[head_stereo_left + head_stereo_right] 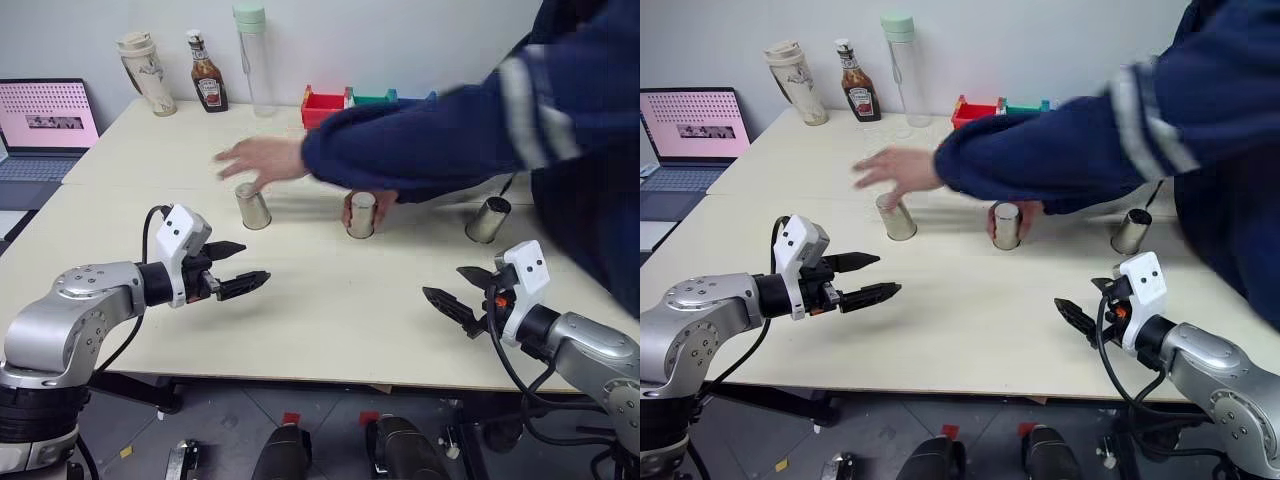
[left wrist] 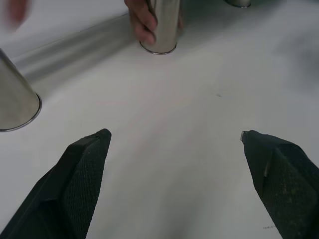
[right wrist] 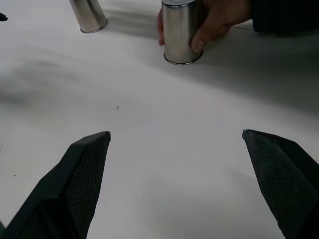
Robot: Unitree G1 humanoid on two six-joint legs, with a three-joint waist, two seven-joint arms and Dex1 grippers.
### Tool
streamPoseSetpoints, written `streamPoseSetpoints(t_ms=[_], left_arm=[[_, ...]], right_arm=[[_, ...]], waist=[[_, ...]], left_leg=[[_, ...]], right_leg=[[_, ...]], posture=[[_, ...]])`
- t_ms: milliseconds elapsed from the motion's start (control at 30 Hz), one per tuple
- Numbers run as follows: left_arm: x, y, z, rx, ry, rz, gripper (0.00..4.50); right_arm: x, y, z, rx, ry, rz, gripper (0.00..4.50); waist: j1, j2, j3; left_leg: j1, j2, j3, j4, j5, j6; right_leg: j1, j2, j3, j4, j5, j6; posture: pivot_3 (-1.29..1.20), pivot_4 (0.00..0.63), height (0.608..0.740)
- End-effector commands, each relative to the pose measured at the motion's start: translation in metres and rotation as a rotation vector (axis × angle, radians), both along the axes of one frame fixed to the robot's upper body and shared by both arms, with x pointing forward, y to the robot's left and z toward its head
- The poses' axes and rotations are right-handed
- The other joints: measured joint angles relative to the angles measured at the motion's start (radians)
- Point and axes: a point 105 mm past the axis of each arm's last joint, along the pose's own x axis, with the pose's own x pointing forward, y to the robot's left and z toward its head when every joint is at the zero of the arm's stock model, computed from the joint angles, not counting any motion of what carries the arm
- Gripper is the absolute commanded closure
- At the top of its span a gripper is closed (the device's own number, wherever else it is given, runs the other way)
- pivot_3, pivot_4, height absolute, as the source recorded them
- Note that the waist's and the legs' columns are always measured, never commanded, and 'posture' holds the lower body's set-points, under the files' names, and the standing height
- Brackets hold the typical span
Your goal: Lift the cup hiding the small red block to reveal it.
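Three look-alike silver cups stand upside down in a row on the pale table (image 1: 330, 310). A person's hand hovers just over the left cup (image 1: 253, 206), and their other hand grips the middle cup (image 1: 361, 215). The right cup (image 1: 488, 220) stands alone. The small red block is hidden, and I cannot tell which cup covers it. My left gripper (image 1: 252, 262) is open, hovering in front of the left cup and clear of it. My right gripper (image 1: 443, 282) is open too, near the table's front edge, short of the right cup. The middle cup (image 3: 180, 32) also faces my right wrist.
The person's dark blue sleeves (image 1: 440, 140) reach across the table from the right. Along the back edge stand a beige tumbler (image 1: 147, 73), a ketchup bottle (image 1: 208, 85), a clear bottle (image 1: 252, 55), a red bin (image 1: 322, 105) and a green bin (image 1: 373, 97). A laptop (image 1: 45, 120) sits at far left.
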Motion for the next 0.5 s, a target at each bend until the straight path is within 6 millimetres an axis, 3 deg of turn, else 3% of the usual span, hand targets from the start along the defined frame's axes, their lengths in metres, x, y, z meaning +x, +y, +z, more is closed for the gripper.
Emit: streamPoseSetpoints(t_ms=[33, 500], left_arm=[[0.0011, -0.0040, 0.0097, 0.008, -0.051, -0.020, 0.05], [0.0003, -0.0019, 0.0105, 0.015, -0.053, -0.008, 0.05]], right_arm=[[-0.0007, 0.0037, 0.0095, 0.007, -0.043, 0.016, 0.00], [0.0021, 0.0057, 0.0097, 0.012, -0.045, 0.023, 0.00]], waist=[[0.000, 0.000, 0.000], [0.000, 0.000, 0.000]], left_leg=[[0.000, 0.000, 0.000, 0.000, 0.000, 0.000], [0.000, 0.000, 0.000, 0.000, 0.000, 0.000]], right_leg=[[0.000, 0.000, 0.000, 0.000, 0.000, 0.000], [0.000, 0.000, 0.000, 0.000, 0.000, 0.000]], posture=[[0.00, 0.150, 0.740], [0.00, 0.150, 0.740]])
